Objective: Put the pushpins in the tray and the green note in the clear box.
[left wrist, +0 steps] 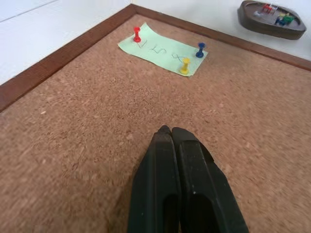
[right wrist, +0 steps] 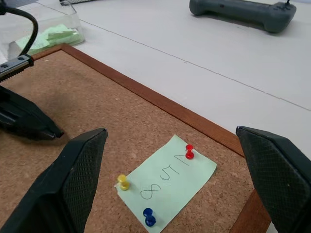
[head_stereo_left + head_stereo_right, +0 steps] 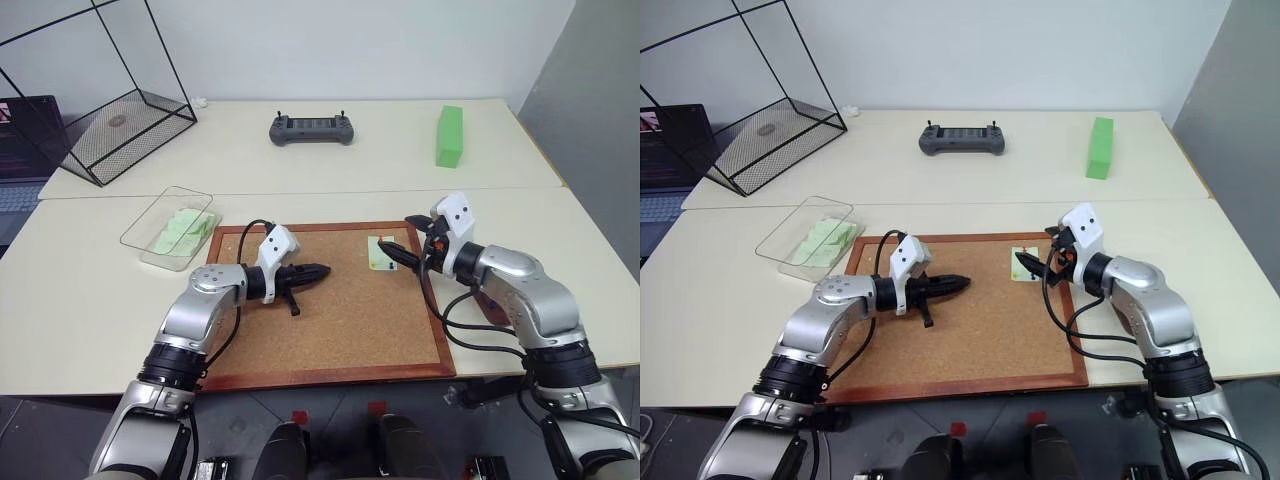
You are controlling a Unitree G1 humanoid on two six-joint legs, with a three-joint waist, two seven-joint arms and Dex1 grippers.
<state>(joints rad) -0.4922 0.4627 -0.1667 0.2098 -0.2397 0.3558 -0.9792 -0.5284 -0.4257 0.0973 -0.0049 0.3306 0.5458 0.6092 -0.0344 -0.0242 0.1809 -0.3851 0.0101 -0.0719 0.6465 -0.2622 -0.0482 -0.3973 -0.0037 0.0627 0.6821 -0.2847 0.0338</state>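
You are at the pin-pulling step: the note point(image 2: 167, 180) lies pinned near the far right corner of the cork board point(image 3: 340, 310), with three pins in it, one red point(image 2: 189, 151), one yellow point(image 2: 123, 182), one blue point(image 2: 149, 217). Your right tool point(image 2: 170, 165) hangs over the note, spread wide, holding nothing. Your left tool point(image 1: 172, 133) is pressed shut and empty above mid-board. Next, narrow the right tool onto one pin head and lift straight up. One tray point(image 1: 272, 20), beyond the board's right edge, already has pins in it; one clear box point(image 3: 170, 228) holds several green notes.
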